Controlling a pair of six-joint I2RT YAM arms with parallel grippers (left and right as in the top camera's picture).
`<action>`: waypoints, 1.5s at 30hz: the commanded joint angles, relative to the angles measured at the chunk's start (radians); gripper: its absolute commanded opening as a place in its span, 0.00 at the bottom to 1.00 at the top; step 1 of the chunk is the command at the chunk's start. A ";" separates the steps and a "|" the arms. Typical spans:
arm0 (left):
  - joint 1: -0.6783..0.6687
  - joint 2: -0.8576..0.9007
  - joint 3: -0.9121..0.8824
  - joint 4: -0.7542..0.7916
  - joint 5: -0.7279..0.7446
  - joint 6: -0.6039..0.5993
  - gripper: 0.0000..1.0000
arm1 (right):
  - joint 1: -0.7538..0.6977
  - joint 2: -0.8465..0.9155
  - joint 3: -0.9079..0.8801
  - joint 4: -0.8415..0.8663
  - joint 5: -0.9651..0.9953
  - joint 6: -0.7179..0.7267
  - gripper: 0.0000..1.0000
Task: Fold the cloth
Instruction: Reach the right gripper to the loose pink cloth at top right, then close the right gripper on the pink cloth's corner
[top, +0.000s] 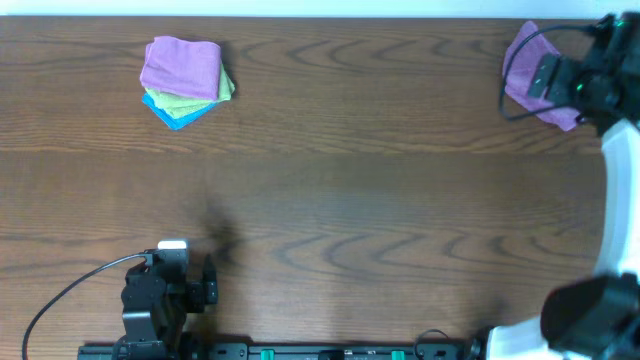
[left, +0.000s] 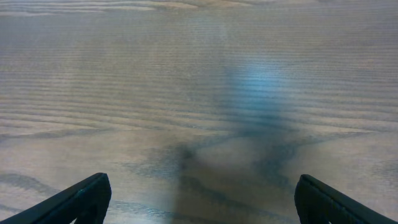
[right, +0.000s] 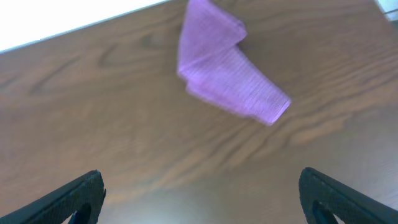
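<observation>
Step in hand: reaching for the cloth (right: 227, 74) with my right fingers (right: 199, 196); as I judge it, nothing is folded yet and the grasp is still to come.
Cloth: a crumpled lilac piece near the far right corner of the tabletop (top: 380, 180), partly doubled over on itself, with one flap lying loose.
Doing it well: I would come down on a free corner or edge, not the bunched middle, pinch only one layer, and drag it toward the open middle of the tabletop so it can be spread flat before folding.
Risk: grabbing both layers would keep the crumple in, and the far edge is close, so I should pull inward.
Right fingers: spread wide, holding nothing, above the tabletop just short of the cloth.
Right arm: stretched out to the far right corner, wrist tipped down at the cloth.
Left fingers (left: 199, 199): wide apart, empty, only bare wood between them.
Left arm: tucked back at the near edge, left of centre.
Stack (top: 185, 80): three folded cloths near the far left corner, well apart from my work.
</observation>
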 joint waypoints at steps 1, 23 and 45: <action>-0.002 -0.006 -0.006 -0.059 -0.003 0.025 0.95 | -0.031 0.094 0.063 0.027 0.016 0.013 0.99; -0.002 -0.006 -0.006 -0.059 -0.003 0.025 0.95 | -0.034 0.429 0.092 0.457 -0.043 0.078 0.91; -0.002 -0.006 -0.006 -0.059 -0.003 0.025 0.95 | -0.032 0.694 0.092 0.700 -0.168 0.280 0.81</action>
